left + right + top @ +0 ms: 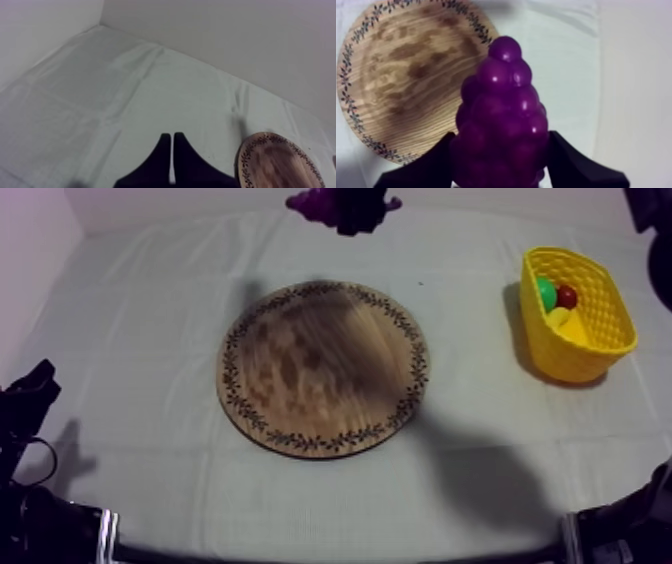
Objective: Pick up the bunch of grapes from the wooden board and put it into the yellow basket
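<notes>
**Grapes in the right claw, up beyond the board's far rim**

The right claw (503, 147) pinches the bunch of grapes (503, 115) between its two fingers, high up by the far rim of the wooden board (322, 368). Open tabletop (150, 308) lies all around the board. The yellow basket (575, 353) stands near the right edge, well apart from the grapes. The left claw (172, 142) is pressed together, low at the left side.

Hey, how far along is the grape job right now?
Done: the bunch of grapes is up off the wooden board. In hand: the right gripper is shut on it, holding it in the air. Left: carry it across to the yellow basket and release it inside.
</notes>
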